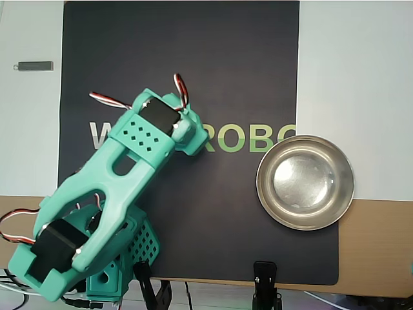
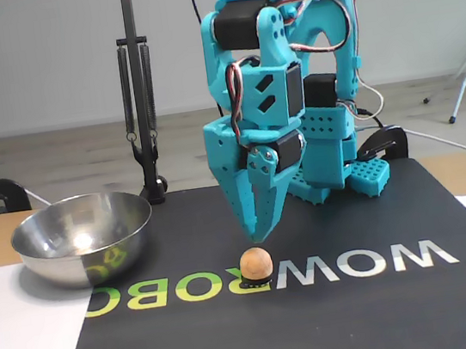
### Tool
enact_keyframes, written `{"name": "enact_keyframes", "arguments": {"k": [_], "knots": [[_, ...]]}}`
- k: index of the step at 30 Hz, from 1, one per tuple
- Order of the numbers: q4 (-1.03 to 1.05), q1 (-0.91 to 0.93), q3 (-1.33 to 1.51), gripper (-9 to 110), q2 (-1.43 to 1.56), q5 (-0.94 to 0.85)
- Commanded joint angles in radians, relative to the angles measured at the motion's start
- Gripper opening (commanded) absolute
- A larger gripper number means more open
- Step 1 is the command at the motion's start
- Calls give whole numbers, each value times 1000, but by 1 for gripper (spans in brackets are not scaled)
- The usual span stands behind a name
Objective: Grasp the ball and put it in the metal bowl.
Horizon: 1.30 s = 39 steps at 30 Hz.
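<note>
fingers point(image 2: 257, 234) seemingly closed above ball point(image 2: 256, 264) – fixed view only, overhead arm hides it, metal bowl point(image 1: 305, 183) empty

Overhead, the arm point(image 1: 122, 194) hides the ball and claw.

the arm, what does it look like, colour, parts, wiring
The arm is turquoise 3D-printed plastic with black servo blocks set into its joints. Red, white and black wires loop between the segments. Some panels carry grids of small square holes, seen on the upper link in the overhead view and near the base in the fixed view. The gripper has two turquoise fingers tapering to a point.
</note>
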Motion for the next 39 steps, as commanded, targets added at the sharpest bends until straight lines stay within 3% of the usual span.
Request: {"name": "enact_keyframes", "arguments": {"k": [1,33,39], "knots": [[-5,-2,-40,0,3,-2],[-6,-6,-40,0,3,-2],[-6,-2,-40,21,3,-2]]}}
